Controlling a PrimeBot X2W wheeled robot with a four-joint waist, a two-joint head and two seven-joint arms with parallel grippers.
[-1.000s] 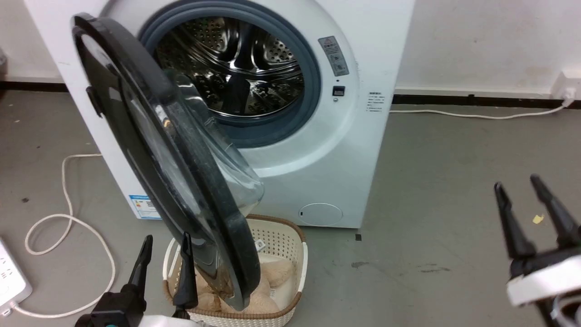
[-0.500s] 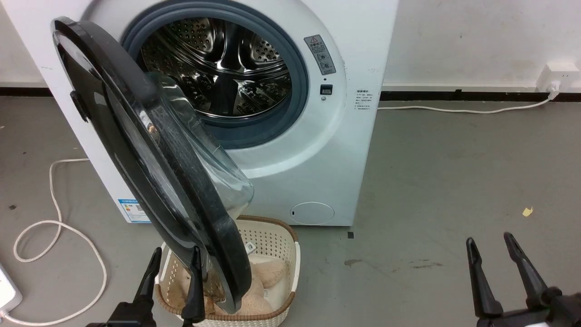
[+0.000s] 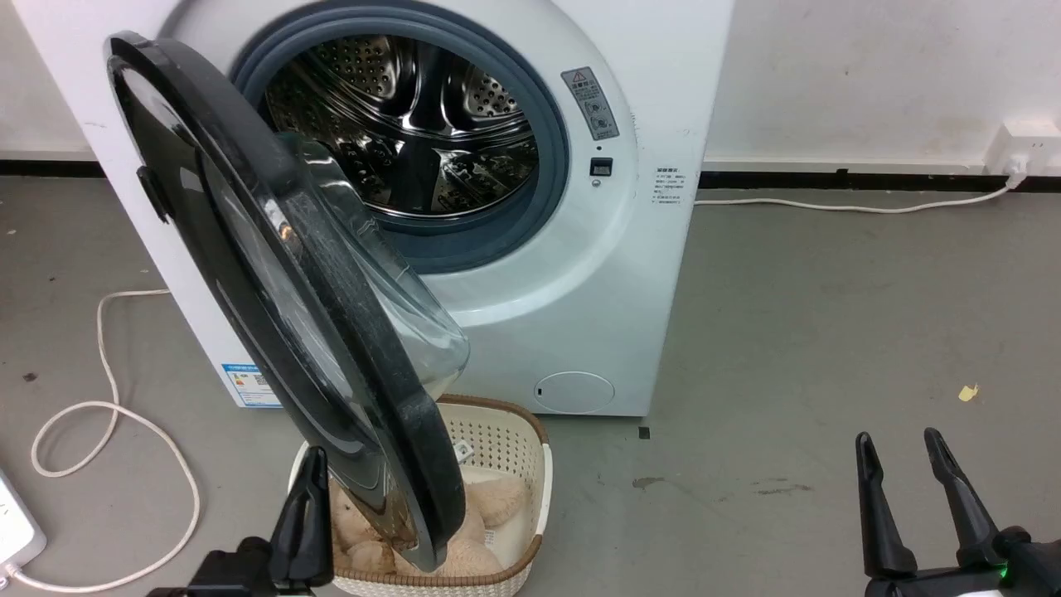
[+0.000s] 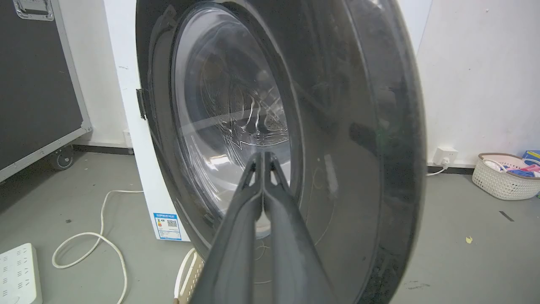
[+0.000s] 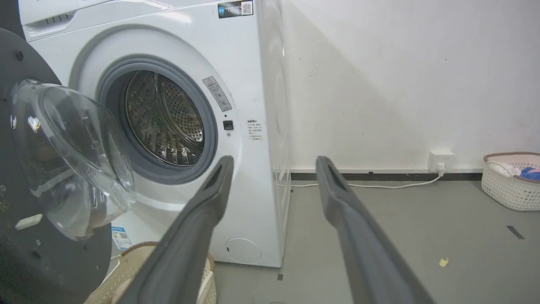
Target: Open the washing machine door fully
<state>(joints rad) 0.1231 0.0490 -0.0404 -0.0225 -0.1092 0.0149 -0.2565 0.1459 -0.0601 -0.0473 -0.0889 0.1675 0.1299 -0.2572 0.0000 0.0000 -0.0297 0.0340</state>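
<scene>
Inspection from the remote station.

1. The washing machine (image 3: 580,290) stands against the wall at 12 o'clock of the head view. Its steel drum (image 3: 414,124) is exposed inside the grey gasket (image 3: 555,166).
2. The washing machine door (image 3: 348,315) is hinged on the 9 o'clock side of the opening. It stands swung out toward me, nearly edge-on in the head view, with the glass bowl facing the drum. Its lower edge hangs over a cream basket (image 3: 543,464) at 6 o'clock, which holds beige plush items.
3. My left hand (image 3: 307,514) sits at 7 o'clock, just beside the door's lower rim. It is clenched, fingers pressed together, with nothing between them. In the left wrist view the tips (image 4: 263,157) lie in front of the outer face of the door (image 4: 358,126). I cannot tell whether they touch it.
4. My right hand (image 3: 898,435) is at 5 o'clock, over bare floor and well apart from the machine. It is released, fingers spread and empty. The right wrist view shows that hand (image 5: 274,162) pointing at the machine's front corner (image 5: 253,84), with the bowl side of the door (image 5: 71,160) at 9 o'clock.
5. A white cord (image 3: 108,414) loops on the floor at 8 o'clock. A second basket (image 5: 510,181) sits by the wall at 3 o'clock of the right wrist view.
</scene>
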